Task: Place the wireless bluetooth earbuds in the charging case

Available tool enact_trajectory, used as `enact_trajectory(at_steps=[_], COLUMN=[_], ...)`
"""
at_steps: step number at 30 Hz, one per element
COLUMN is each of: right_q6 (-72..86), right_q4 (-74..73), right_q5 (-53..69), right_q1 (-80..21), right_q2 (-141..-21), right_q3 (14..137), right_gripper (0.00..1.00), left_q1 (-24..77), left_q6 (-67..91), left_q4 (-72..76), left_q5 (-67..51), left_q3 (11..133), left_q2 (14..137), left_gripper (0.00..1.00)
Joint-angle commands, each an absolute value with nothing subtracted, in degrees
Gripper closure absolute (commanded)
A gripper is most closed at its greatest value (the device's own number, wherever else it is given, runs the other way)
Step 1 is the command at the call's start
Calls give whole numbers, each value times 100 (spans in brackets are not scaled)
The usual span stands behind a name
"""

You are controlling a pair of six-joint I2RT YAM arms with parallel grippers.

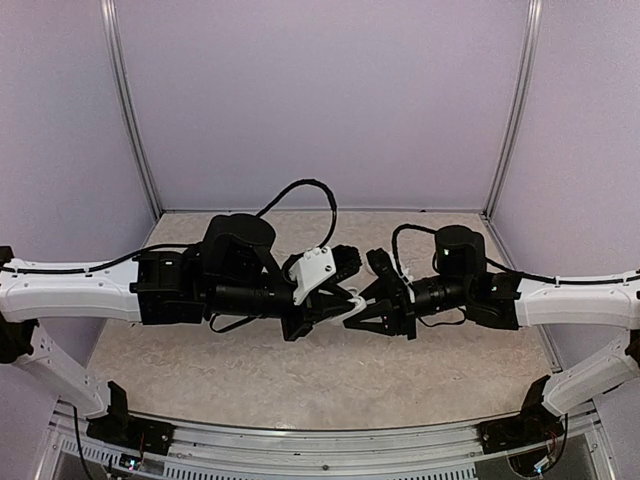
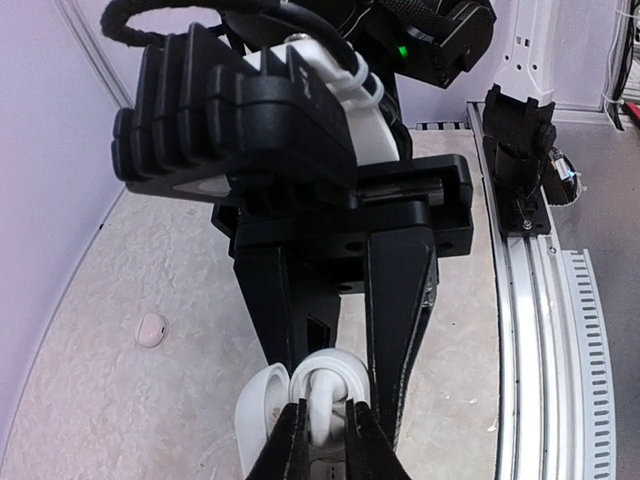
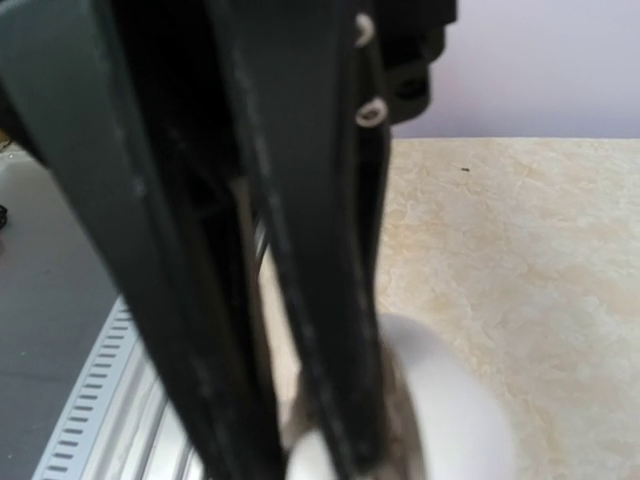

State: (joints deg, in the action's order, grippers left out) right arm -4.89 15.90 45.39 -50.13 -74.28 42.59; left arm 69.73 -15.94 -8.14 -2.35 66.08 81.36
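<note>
Left arm [image 1: 60, 288], right arm [image 1: 585, 300]: white shells, black joints. Left gripper [image 2: 325, 405] black, tapered. Black looped cable [image 1: 305, 183]. Green light [image 2: 403, 50]. White cable tie [image 2: 368, 88].

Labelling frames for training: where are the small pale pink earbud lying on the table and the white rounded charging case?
small pale pink earbud [image 2: 152, 328]: left wrist view, its middle.
white rounded charging case [image 2: 256, 416]: left wrist view, its left shell.

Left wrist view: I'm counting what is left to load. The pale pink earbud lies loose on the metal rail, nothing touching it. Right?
No. The pale pink earbud lies loose on the beige table, not the metal rail, nothing touching it. The left wrist view shows it.
</note>
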Motion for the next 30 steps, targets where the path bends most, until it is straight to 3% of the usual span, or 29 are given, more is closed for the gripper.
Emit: enact_trajectory(at_steps=[1, 14, 21, 30], right_q6=[-483, -547, -554, -580], right_q4=[1872, 1793, 1793, 1784], right_q5=[4483, 4456, 4456, 4489], right_q1=[-5051, -5056, -5057, -5054], right_q2=[-7239, -7286, -7262, -7300], right_q3=[4218, 4258, 4249, 4271], right_gripper=[100, 100, 100, 100], left_q1=[6958, 6882, 6778, 6698], left_q6=[-1692, -1585, -1514, -1482], left_q4=[-994, -889, -947, -935], left_q5=[-205, -396, -580, -737], left_q3=[6785, 6785, 6713, 6706], left_q2=[7875, 7682, 7708, 7753], left_gripper=[82, 78, 86, 87])
